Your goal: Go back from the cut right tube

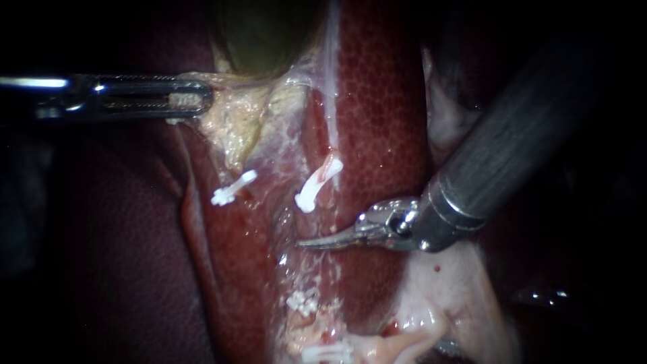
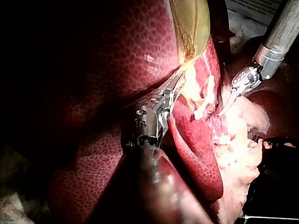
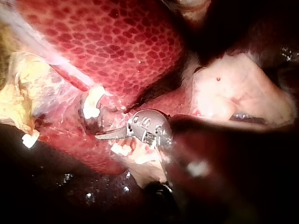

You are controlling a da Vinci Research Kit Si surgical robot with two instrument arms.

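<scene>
Endoscope view, withdrawal step. The right instrument (image 1: 317, 241) is shown with its curved jaws closed together to a fine point, nothing being held between them. The right tube (image 1: 330, 114) is seen as a pale strand above these jaws, ending at a white clip (image 1: 318, 183) just above the closed tips. Its cut end is judged to lie directly past that clip, near the tips but apart from them. The left instrument (image 1: 195, 98) is shown well away from the right jaws. Its own jaws are clamped from two sides on pale tissue (image 1: 236, 121) just under the gallbladder (image 1: 269, 34), by which the field is held taut over the liver (image 1: 384, 101).

Step in hand: the cut is judged complete and the withdrawal to be at its outset, since the tips lie beside the clipped stump. The next move calls for the right jaws to be kept closed and drawn back along the line of their own shaft, so that no clip or stump is caught.

Counts: instruments, two. Clips, four: the white clip above the right tips, a second clip (image 1: 234, 187) beyond them toward the left jaws, and a third clip (image 1: 303, 302) and a fourth clip (image 1: 327, 352) beneath them. Gallbladder, one. Liver, one.
</scene>
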